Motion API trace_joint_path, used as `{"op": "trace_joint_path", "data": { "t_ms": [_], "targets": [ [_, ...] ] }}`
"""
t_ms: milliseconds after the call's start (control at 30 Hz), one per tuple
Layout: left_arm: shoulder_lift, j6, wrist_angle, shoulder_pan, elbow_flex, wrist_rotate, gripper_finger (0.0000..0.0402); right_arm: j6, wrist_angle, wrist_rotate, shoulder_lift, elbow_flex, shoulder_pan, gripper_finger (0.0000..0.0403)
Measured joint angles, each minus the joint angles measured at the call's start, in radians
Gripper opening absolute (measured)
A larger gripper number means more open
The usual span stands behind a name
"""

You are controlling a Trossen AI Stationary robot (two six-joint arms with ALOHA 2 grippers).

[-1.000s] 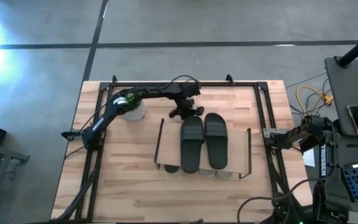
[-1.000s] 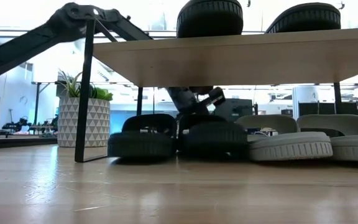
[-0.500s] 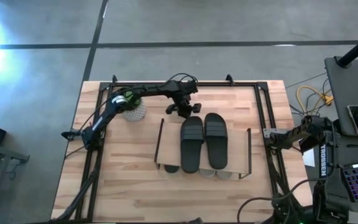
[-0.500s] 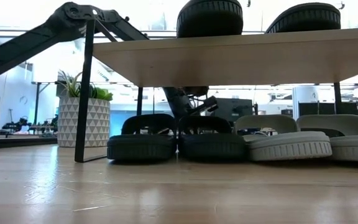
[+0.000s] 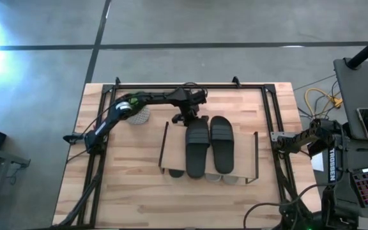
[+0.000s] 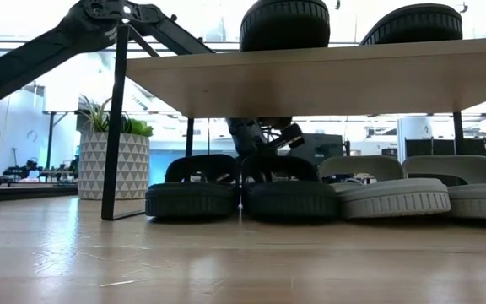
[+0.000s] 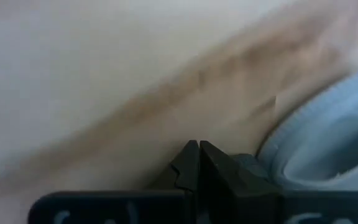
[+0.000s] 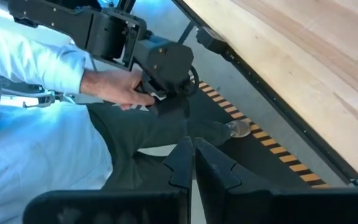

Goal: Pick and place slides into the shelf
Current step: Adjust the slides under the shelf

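Note:
The shelf stands mid-table, its plank bearing two black slides. On the table under the plank lie two black slides and two light grey slides, soles down. My left gripper is shut and low at the shelf's far edge, just behind the second black slide. In the left wrist view its fingers point at blurred wood with a pale shape beside them. My right gripper is shut and waits past the table's right edge. My left gripper stands with shut fingers close behind the far end of the second black slide under the plank. The slide and the shelf hide the fingertips in the low view and the wrist view is blurred, so I cannot tell whether it touches the slide.
A potted plant in a white patterned pot stands left of the left gripper, near the shelf's far left corner. Black rails frame the tabletop. A person's hand holds a device beyond the table's near edge.
My left gripper drew back a little toward the far edge, turned at the wrist, then came back down to the shelf's far edge. The second black slide under the plank, raised and blurred a second ago, now lies flat beside the first.

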Motion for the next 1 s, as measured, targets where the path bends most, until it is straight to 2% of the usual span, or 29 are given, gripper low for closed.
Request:
{"op": "trace_joint_path", "data": {
  "t_ms": [233,400,633,767,1000],
  "targets": [
    [-0.020,0.002,-0.006,-0.022,-0.002,-0.004,0.0000,-0.002,0.037,0.000,0.000,0.000,0.000,0.0011],
    [-0.053,0.046,-0.014,0.008,-0.002,-0.127,0.0000,-0.003,0.047,0.005,0.000,0.000,0.000,0.0011],
    [-0.104,0.106,-0.202,0.095,-0.031,-0.271,0.0000,-0.035,0.074,0.009,0.000,0.000,0.000,0.0011],
    [-0.118,0.123,-0.221,0.134,-0.065,-0.214,0.0000,-0.053,0.075,0.009,0.000,0.000,0.000,0.0011],
    [-0.118,0.135,-0.239,0.134,-0.154,-0.169,0.0000,-0.055,0.075,0.025,0.000,0.000,0.000,0.0011]
  ]
}}
